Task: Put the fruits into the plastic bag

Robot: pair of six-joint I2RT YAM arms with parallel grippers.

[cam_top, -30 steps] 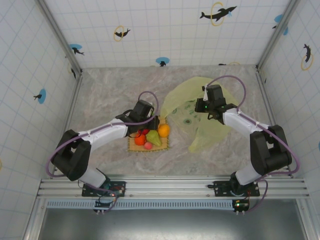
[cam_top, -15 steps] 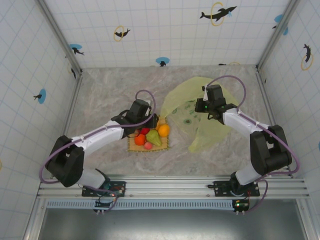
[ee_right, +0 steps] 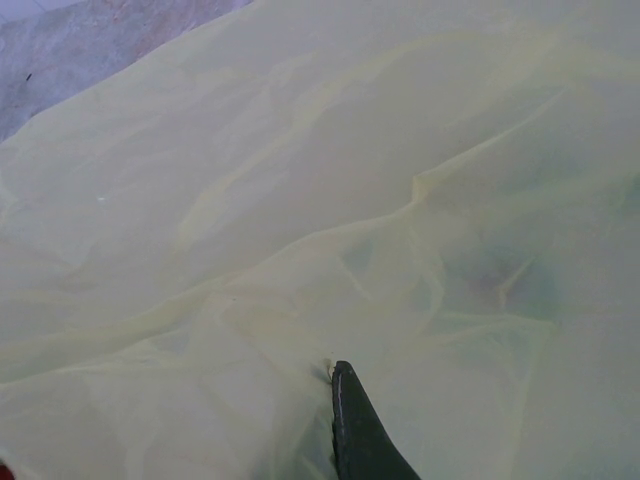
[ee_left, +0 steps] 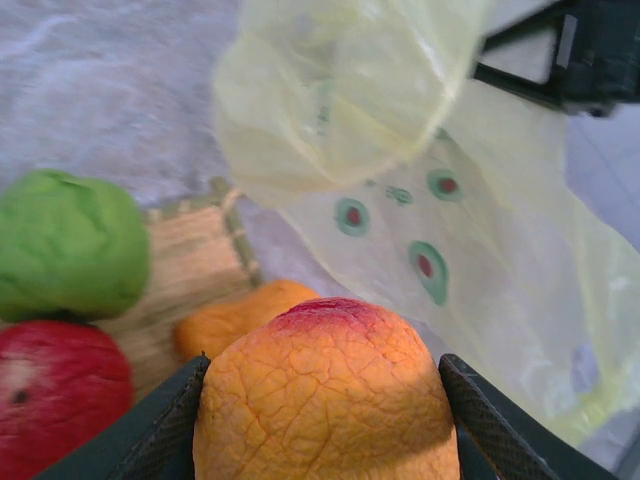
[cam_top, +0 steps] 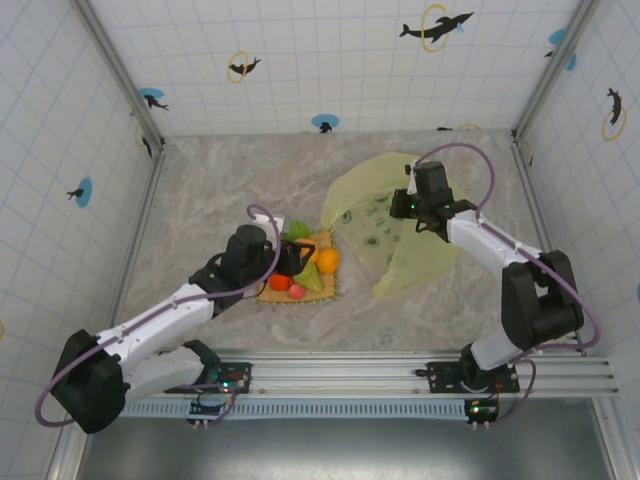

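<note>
Since pulling back, the left end effector [ee_left: 325,425] clasps an orange fruit [ee_left: 325,385].

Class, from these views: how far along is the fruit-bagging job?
Done: nothing yet; the translucent yellow-green plastic bag looks empty of fruit. In hand: the right end effector pinches the bag's edge up, and the left end effector grips a red-blushed orange toy fruit. Left: bagging it, then the other toy fruits on the tan woven mat.

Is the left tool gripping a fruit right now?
Yes, the left wrist view shows an orange fruit wedged between the fingers of the left tool.
</note>
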